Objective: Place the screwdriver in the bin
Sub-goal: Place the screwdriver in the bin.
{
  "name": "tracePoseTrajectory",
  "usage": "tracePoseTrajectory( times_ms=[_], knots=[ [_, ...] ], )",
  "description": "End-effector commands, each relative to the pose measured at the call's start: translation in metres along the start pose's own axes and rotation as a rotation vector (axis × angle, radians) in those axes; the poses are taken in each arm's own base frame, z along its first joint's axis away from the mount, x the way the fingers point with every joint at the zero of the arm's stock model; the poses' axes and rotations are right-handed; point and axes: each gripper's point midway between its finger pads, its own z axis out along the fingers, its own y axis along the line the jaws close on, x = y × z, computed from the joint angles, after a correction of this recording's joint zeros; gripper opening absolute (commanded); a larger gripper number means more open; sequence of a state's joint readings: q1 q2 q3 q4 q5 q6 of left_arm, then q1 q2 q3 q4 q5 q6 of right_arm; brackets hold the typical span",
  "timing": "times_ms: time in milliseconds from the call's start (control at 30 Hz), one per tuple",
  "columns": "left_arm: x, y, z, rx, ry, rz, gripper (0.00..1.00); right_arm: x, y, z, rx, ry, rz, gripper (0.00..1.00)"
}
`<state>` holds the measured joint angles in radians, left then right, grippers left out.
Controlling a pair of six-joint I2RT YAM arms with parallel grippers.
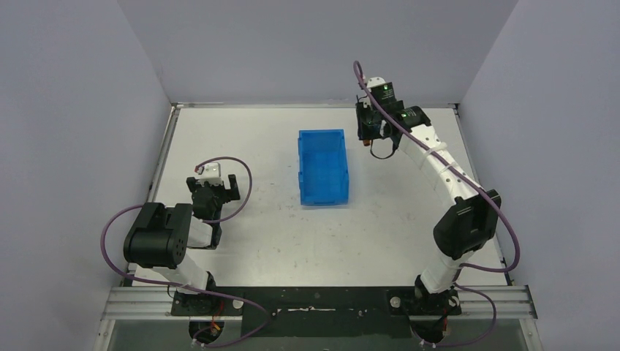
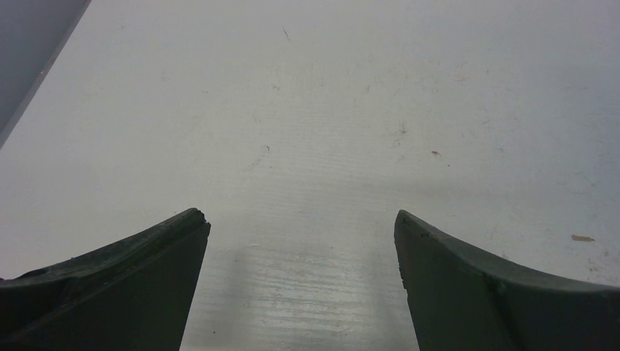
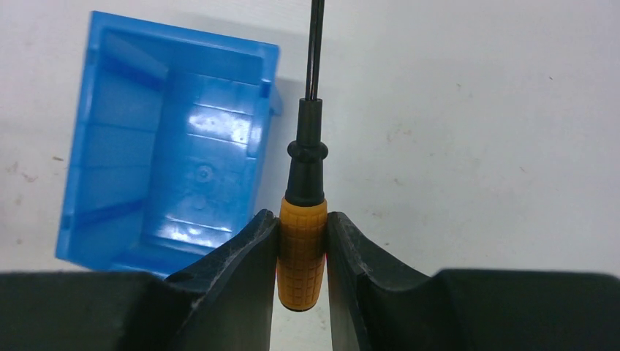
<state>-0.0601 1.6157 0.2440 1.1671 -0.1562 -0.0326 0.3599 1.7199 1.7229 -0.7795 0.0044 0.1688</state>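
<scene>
The blue open-top bin (image 1: 323, 166) sits at the table's middle and is empty; it also shows at the left of the right wrist view (image 3: 164, 146). My right gripper (image 3: 301, 223) is shut on the orange handle of the screwdriver (image 3: 302, 241), whose thin black shaft points away past the bin's corner. In the top view the right gripper (image 1: 374, 134) hangs above the table just right of the bin's far end, and the screwdriver is barely visible there. My left gripper (image 1: 213, 189) is open and empty over bare table at the left (image 2: 301, 218).
Grey walls enclose the table on three sides. A metal rail runs along the near edge by the arm bases. The right arm's purple cable (image 1: 446, 164) loops along its links. The left wrist view shows only scuffed white tabletop.
</scene>
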Motion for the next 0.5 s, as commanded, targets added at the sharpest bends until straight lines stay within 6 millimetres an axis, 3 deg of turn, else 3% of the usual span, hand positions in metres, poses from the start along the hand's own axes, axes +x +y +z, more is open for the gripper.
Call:
tracePoseTrajectory(
  times_ms=[0,467],
  knots=[
    [-0.017,-0.002,0.004,0.006,-0.060,-0.008,0.97,-0.037,0.028,-0.026,-0.040,-0.138,-0.024,0.09],
    [-0.017,-0.002,0.004,0.006,-0.060,-0.009,0.97,-0.043,0.102,-0.037,-0.150,-0.191,-0.120,0.09]
  ],
)
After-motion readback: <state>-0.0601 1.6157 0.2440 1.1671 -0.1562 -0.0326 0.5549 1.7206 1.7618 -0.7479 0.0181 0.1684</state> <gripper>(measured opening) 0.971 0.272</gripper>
